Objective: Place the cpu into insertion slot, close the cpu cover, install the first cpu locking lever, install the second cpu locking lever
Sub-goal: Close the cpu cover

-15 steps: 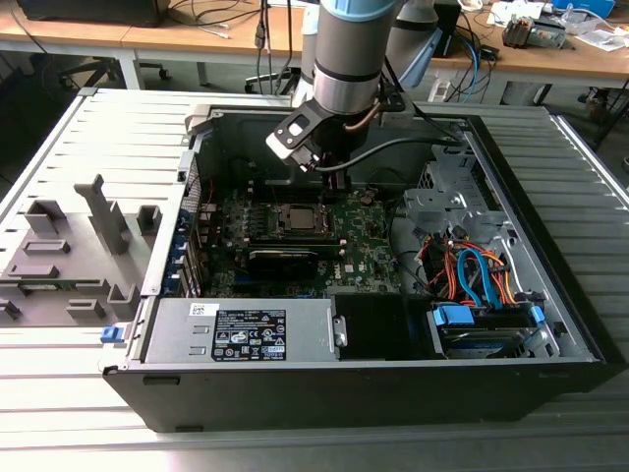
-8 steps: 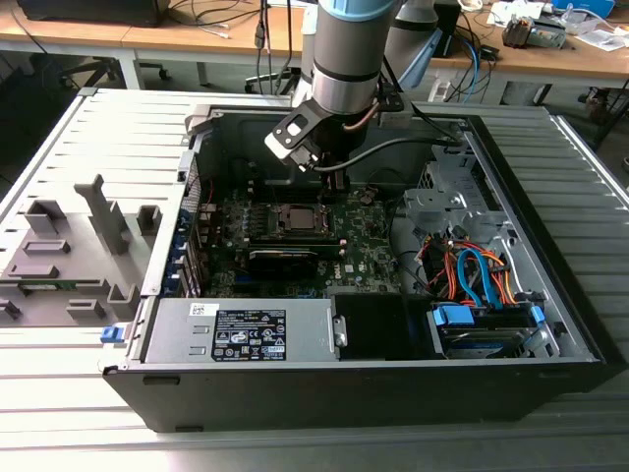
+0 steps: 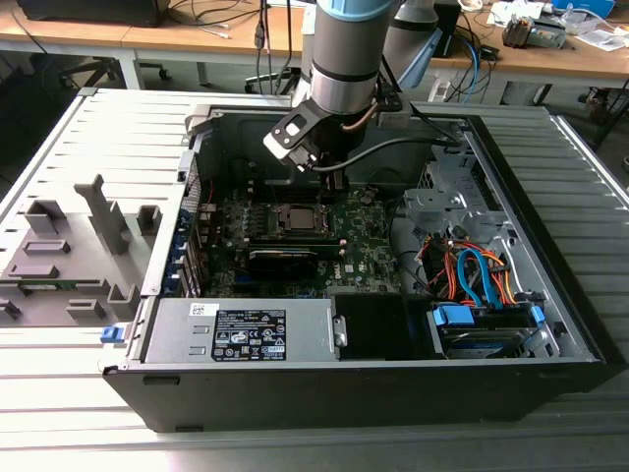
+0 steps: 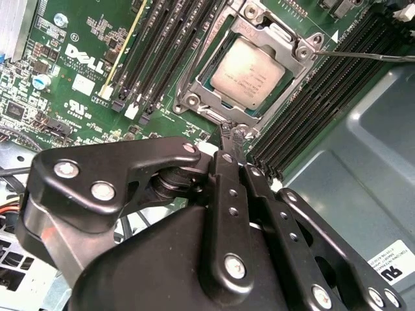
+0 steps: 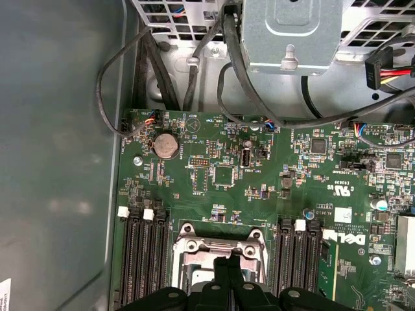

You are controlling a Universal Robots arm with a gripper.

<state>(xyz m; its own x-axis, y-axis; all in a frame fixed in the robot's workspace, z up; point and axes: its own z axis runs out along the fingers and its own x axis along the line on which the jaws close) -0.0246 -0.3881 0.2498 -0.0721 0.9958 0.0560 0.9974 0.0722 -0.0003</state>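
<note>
At the cpu cover's (image 4: pixel 192 98) edge, on the side nearest my wrist: gripper (image 4: pixel 230 135) tips drawn together, right at the frame's lip. Nothing is pinched between them. The cpu (image 4: pixel 249 72) sits inside the cover's window, with the cover lying flat over it. One thin locking lever (image 4: pixel 369 56) sticks out from the cover's flank over the memory slots (image 4: pixel 311 97), long axis running away from the cover. My read: it's not yet latched.

A lab — cable-strewn wooden benches (image 3: pixel 88 37), opened computer case (image 3: pixel 393 388).
</note>
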